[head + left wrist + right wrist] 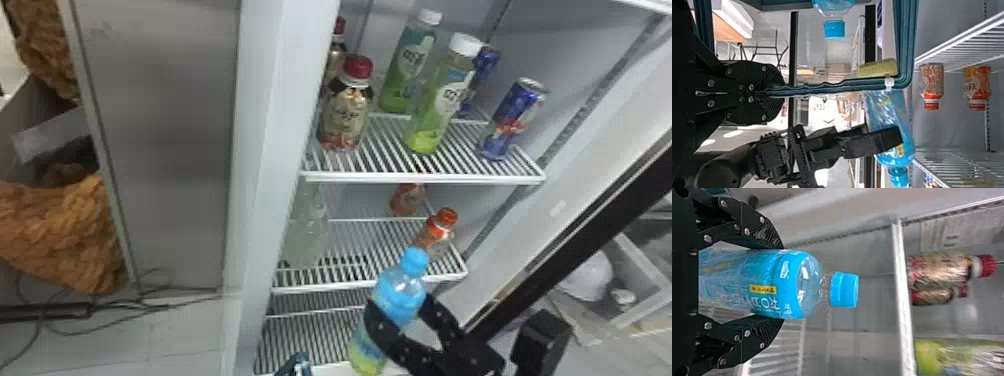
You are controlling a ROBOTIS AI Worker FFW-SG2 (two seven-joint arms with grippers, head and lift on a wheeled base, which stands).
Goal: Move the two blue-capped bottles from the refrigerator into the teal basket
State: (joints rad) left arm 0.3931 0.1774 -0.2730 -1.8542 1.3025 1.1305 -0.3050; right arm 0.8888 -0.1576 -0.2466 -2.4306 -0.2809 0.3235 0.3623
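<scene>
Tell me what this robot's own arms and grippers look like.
Both the left gripper and the right gripper are matt black, with jointed links, round silvery screw heads and finely ridged finger pads. The right arm is black too, with a smooth, rounded section next to blockier, ridged parts. No coloured markings stand out on any of them.

In the black right pincer (401, 305) there's a blue bottle (398, 293), blue-capped, yellow-green low down. Just beyond the pincer, an orange-capped bottle (436, 234); well above it, white-capped green bottles (439, 97) and a blue can (513, 117) splashed red.
</scene>
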